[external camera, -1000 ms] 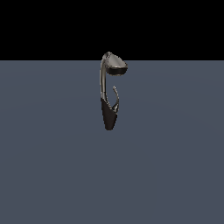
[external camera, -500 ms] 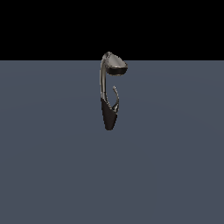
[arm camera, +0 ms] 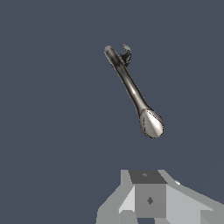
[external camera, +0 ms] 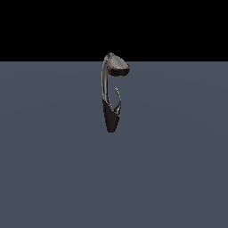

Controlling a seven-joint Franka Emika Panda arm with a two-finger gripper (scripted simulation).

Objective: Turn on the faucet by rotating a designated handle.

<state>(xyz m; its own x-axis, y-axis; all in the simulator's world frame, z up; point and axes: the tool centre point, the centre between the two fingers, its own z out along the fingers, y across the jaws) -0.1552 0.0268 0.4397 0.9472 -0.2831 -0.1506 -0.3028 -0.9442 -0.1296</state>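
The table (external camera: 58,169) is a flat slate-grey surface that fills the lower part of the exterior view, and the faucet (external camera: 111,95) is the only thing standing on it. Its blackish cone base tapers down to the surface, a slim grey neck curves up from that base, and the wide oval spout head sits on top of the neck.

The handle (external camera: 118,100) branches from the cone base on the exterior view's right of the neck, a thin hooked spike that reaches up beside the neck without touching the spout head.

In the exterior view no arm is near the faucet. The wrist view looks down on the faucet (arm camera: 133,89) from well above, with the handle (arm camera: 126,53) small beside the base and only the grey body of the pincer at the picture's edge; its fingertips are out of view, so I cannot tell whether it is open or closed.

The task looks barely begun: nothing touches the handle, so approach, contact and rotation all remain. Nothing stands in the way except the neck close beside the handle.
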